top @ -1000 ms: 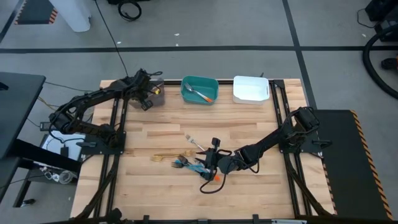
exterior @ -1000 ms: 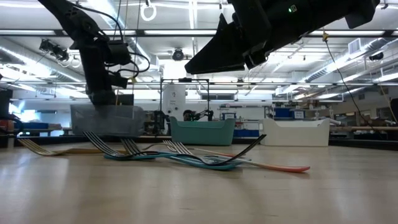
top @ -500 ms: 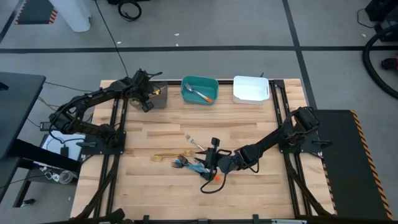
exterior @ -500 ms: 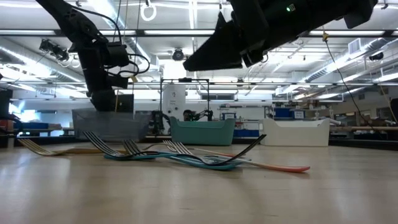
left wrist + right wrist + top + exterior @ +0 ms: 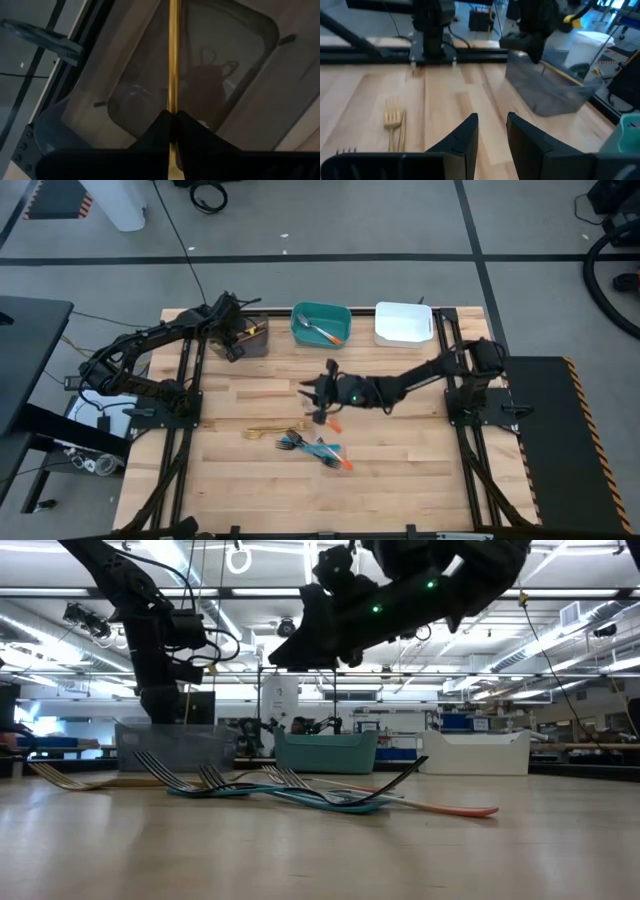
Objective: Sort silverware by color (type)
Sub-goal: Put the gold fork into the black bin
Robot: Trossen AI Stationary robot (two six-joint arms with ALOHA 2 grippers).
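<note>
- While a gold utensil (image 5: 173, 60) is clamped by the left gripper (image 5: 238, 340) over the grey bin (image 5: 255, 340), the bin's contents are possibly gold pieces.
- An orange-handled utensil (image 5: 322, 332) is held in the teal bin (image 5: 320, 325).
- The right gripper (image 5: 322, 392) is parted, empty.

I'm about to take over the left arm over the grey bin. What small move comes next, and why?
Probably open the left gripper. Its fingers are shut on a gold utensil hanging directly over the grey bin, so letting go should drop it inside. The right gripper is open, holds nothing and hovers mid-table.
</note>
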